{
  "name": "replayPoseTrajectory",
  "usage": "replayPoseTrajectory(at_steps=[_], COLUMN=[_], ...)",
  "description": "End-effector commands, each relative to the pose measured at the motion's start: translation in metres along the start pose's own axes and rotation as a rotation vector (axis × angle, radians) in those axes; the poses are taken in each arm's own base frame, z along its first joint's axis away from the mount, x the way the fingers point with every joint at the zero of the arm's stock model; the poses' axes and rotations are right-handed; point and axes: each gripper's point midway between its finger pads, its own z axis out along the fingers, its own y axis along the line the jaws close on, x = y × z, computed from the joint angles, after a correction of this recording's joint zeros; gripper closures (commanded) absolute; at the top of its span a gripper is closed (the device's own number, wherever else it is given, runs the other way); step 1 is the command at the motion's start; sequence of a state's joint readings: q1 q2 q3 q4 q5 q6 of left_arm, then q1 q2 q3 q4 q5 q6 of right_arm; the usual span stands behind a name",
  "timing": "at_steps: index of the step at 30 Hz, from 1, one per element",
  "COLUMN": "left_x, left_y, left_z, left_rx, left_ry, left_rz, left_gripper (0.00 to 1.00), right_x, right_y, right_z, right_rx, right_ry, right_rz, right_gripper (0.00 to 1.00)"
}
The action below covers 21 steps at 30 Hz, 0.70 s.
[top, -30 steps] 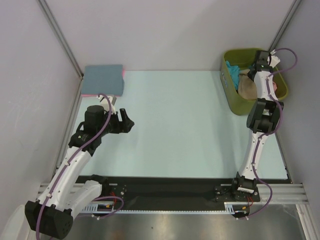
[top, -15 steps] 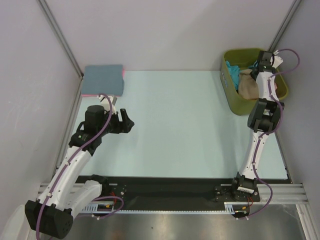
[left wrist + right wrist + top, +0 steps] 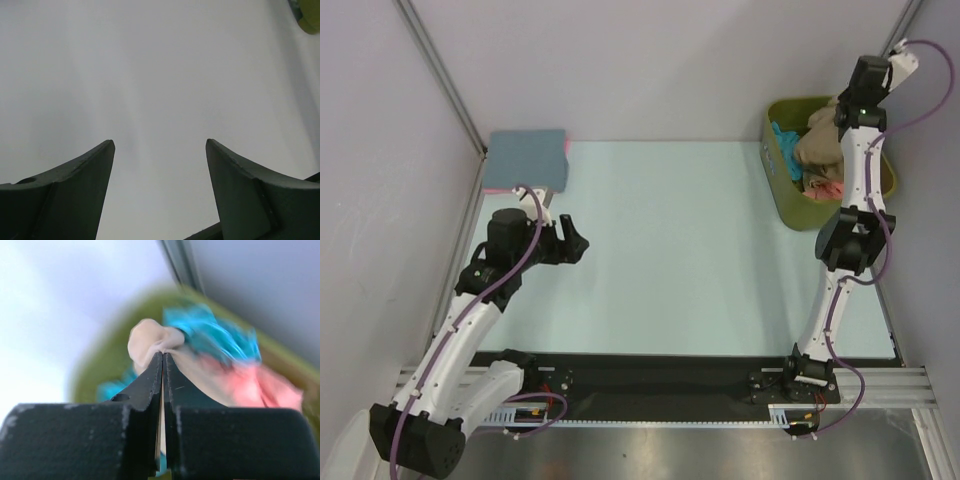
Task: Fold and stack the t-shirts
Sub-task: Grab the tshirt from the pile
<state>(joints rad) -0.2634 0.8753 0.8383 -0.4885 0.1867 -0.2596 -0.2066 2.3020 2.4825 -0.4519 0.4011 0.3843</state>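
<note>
My right gripper (image 3: 842,112) is shut on the tan t-shirt (image 3: 817,148) and holds it up above the olive-green bin (image 3: 778,165) at the back right. In the right wrist view the jaws (image 3: 163,356) pinch a fold of the tan t-shirt (image 3: 147,340). A teal t-shirt (image 3: 215,335) and a salmon t-shirt (image 3: 260,382) lie below it in the bin. A folded slate blue t-shirt (image 3: 525,158) lies on a pink one (image 3: 567,150) at the back left. My left gripper (image 3: 577,245) is open and empty over the table, its fingers (image 3: 75,190) wide apart.
The pale table top (image 3: 690,240) spreads between the arms. Grey walls close in the back and both sides. The bin stands against the right wall. A black rail (image 3: 660,375) runs along the near edge.
My right gripper has risen out of the bin, pulling the tan t-shirt up with it. The salmon t-shirt beneath has come into view. The left arm has not moved.
</note>
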Motion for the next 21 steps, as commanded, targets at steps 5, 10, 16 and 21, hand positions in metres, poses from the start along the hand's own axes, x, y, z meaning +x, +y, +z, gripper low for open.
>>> replayPoseTrajectory(at_steps=[5, 10, 16, 21], left_x=[-0.033, -0.034, -0.027, -0.02], left_y=[-0.016, -0.02, -0.022, -0.023], left_z=[-0.023, -0.037, -0.053, -0.062], left_rx=[0.038, 0.046, 0.049, 0.051], left_ry=[-0.108, -0.134, -0.133, -0.121], left_rz=[0.053, 0.053, 0.036, 0.018], left_gripper=[0.21, 0.22, 0.23, 0.24], right_x=[-0.244, -0.148, -0.145, -0.245], right_y=[0.055, 0.03, 0.027, 0.039], right_z=[-0.156, -0.095, -0.095, -0.153], right_rx=[-0.246, -0.125, -0.14, -0.26], right_ry=[-0.611, -0.312, -0.259, -0.516], right_rz=[0.221, 0.149, 0.154, 0.268], right_gripper=[1.0, 1.0, 1.0, 1.0])
